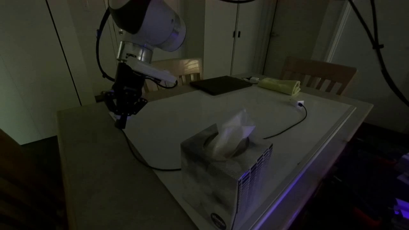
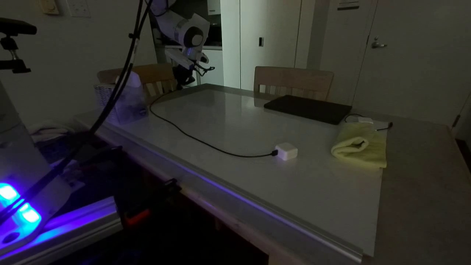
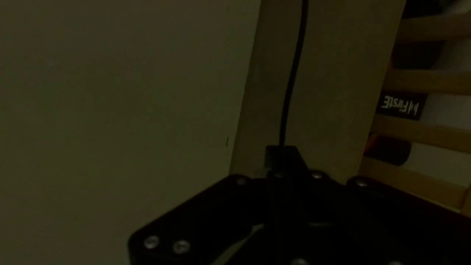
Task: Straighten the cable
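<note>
Your gripper (image 3: 282,156) has its fingers brought together, pinching the cable (image 3: 293,73) at their tips — from there the cable curves over the table (image 1: 92,156) and the white board (image 2: 312,184), past the tissue box (image 1: 207,182), to the white adapter (image 2: 287,151).

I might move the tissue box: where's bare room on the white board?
Bare: the broad middle between the cable and the flat black pad; also the patch bordered by the white adapter, yellow cloth and metal rail. Crowded: where pad, cloth and a small white block bunch together; the cable also passes close by the tissue box.
</note>
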Robot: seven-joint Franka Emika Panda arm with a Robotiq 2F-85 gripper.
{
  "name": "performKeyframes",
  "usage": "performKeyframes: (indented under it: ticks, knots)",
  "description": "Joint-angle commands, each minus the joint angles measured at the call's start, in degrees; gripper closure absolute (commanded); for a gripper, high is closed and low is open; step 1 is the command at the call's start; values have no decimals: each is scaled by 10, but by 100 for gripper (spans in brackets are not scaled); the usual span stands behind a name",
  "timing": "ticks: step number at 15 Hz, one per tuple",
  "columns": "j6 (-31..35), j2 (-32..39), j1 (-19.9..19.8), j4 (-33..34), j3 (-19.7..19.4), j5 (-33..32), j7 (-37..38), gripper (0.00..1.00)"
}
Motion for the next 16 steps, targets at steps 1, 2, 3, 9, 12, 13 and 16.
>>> performKeyframes:
  ticks: [1, 2, 3, 9, 12, 13, 16]
  knots:
    - [-86, 55, 0, 92, 20, 8, -98, 99]
    - [-112, 64, -1, 109, 25, 9, -123, 85]
    - [-138, 72, -2, 126, 29, 11, -145, 68]
    - [-156, 67, 8, 183, -6, -16, -91, 25]
    - [-125, 47, 7, 191, -36, -32, -22, 5]
    - [-116, 43, 7, 196, -45, -37, 2, 1]
    - [-80, 33, 11, 200, -76, -53, 81, 0]
